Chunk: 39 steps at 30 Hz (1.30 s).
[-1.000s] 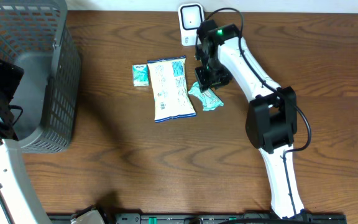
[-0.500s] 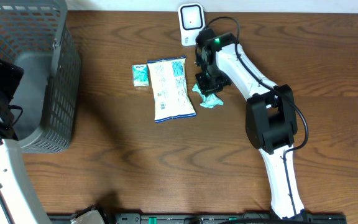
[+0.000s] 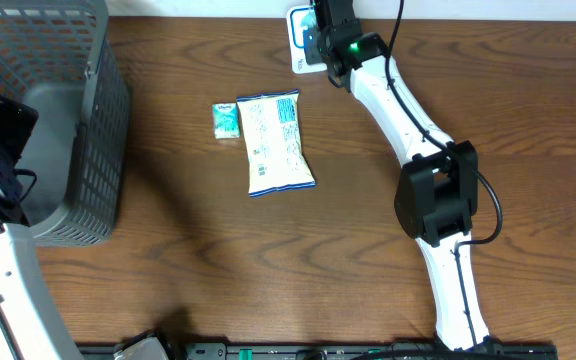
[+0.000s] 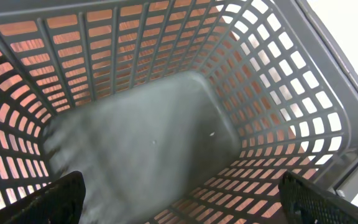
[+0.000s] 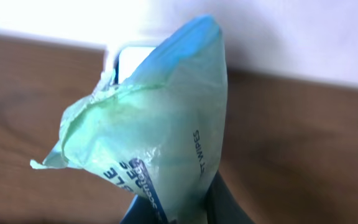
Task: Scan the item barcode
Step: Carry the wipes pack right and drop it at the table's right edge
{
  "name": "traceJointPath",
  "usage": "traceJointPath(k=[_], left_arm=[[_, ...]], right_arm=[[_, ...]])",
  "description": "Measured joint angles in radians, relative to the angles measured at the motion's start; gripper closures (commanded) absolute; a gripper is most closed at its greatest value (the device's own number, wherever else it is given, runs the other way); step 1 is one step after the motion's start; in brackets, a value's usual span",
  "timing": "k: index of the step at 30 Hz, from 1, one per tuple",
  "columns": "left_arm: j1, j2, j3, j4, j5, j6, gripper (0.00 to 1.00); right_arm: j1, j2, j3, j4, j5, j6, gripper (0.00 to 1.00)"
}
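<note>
- Watch the wipes pack (image 5: 160,124): its film is crumpled, so the barcode may sit creased or turned away from the scanner (image 5: 132,62), and the read fails.
- It stands up from your right end effector (image 5: 188,208), clamped by its lower edge, just before the scanner.
- Your left end effector (image 4: 179,199) gapes wide over the basket (image 4: 328,124).

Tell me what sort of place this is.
Probably a mock shop checkout on a wooden table: a white barcode scanner stands at the far edge, a grey shopping basket sits at one end, and packaged goods such as a snack bag lie between them.
</note>
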<state>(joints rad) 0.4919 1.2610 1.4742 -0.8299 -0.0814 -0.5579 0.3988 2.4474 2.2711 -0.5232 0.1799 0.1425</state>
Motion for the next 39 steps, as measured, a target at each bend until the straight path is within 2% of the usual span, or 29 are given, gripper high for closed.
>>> traceJointPath(k=[3, 7, 21, 26, 33, 39], left_arm=[[0.000, 0.000, 0.000, 0.000, 0.000, 0.000, 0.02], [0.000, 0.000, 0.000, 0.000, 0.000, 0.000, 0.02], [0.000, 0.000, 0.000, 0.000, 0.000, 0.000, 0.02], [0.000, 0.000, 0.000, 0.000, 0.000, 0.000, 0.02], [0.000, 0.000, 0.000, 0.000, 0.000, 0.000, 0.02], [0.000, 0.000, 0.000, 0.000, 0.000, 0.000, 0.02]], right_arm=[[0.000, 0.000, 0.000, 0.129, -0.011, 0.003, 0.99], [0.000, 0.000, 0.001, 0.217, -0.027, 0.003, 0.99], [-0.003, 0.074, 0.001, 0.256, -0.052, -0.002, 0.99], [-0.032, 0.064, 0.001, 0.200, -0.058, -0.003, 0.99], [-0.141, -0.048, 0.001, 0.059, -0.053, -0.013, 0.99], [-0.296, -0.151, 0.011, -0.295, 0.116, -0.046, 0.99]])
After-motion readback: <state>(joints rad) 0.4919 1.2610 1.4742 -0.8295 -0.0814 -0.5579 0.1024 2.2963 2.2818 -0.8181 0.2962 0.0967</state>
